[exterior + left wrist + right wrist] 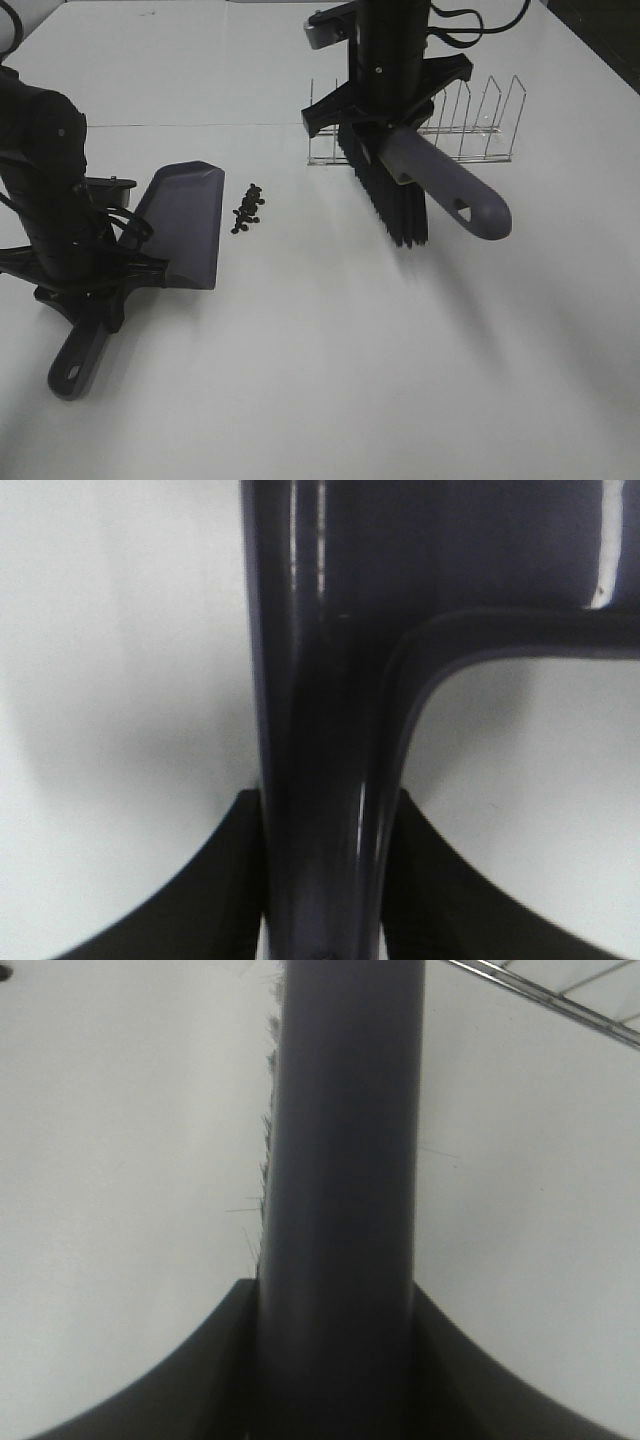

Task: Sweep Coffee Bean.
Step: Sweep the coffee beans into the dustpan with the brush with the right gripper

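Observation:
A small cluster of dark coffee beans [247,208] lies on the white table, just right of the dustpan's open edge. The grey dustpan [185,222] rests on the table, and my left gripper [95,295] is shut on its handle [320,780]. Well to the right of the beans, my right gripper [385,125] is shut on the grey brush handle [450,195] [340,1210]. The brush's black bristles [390,205] point down at the table, apart from the beans.
A wire rack [470,125] stands on the table behind the brush; part of this rack [560,995] shows in the right wrist view. Bare white tabletop [350,380] spreads across the front.

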`<state>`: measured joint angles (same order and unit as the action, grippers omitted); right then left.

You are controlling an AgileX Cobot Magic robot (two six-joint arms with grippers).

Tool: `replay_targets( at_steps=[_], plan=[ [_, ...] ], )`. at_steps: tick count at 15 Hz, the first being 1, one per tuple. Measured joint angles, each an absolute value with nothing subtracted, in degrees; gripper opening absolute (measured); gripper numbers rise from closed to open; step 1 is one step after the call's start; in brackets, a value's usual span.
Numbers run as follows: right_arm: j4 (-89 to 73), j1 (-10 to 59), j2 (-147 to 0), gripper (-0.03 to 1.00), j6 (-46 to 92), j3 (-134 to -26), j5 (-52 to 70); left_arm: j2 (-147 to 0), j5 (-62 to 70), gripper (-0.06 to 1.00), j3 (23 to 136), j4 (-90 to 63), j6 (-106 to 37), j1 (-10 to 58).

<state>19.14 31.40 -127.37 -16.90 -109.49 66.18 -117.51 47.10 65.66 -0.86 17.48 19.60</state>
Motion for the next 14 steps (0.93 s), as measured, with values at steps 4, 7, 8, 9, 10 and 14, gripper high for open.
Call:
replay_targets(
  at_steps=[4, 7, 8, 9, 10, 14],
  plan=[
    [20.8, 34.8, -133.3, 0.28, -17.2, -112.0, 65.7, -117.5, 46.9, 0.27, 65.7, -0.9, 17.4, 19.6],
    [21.4, 34.8, -140.6, 0.28, -16.3, -119.9, 69.1, -117.5, 46.9, 0.27, 65.7, -0.9, 17.4, 19.6],
    [20.7, 34.8, -142.7, 0.28, -15.3, -123.5, 69.4, -117.5, 46.9, 0.27, 65.7, -0.9, 17.4, 19.6],
    [19.4, 34.8, -145.1, 0.28, -13.9, -127.5, 69.4, -117.5, 46.8, 0.27, 65.7, -0.9, 17.4, 19.6],
    [17.5, 35.0, -146.9, 0.28, -12.9, -130.5, 69.4, -117.5, 46.8, 0.27, 65.7, -0.9, 17.4, 19.6],
    [14.0, 38.7, -151.8, 0.28, -11.9, -137.3, 70.2, -117.5, 46.3, 0.27, 65.7, -1.0, 17.4, 19.6]
  ],
)
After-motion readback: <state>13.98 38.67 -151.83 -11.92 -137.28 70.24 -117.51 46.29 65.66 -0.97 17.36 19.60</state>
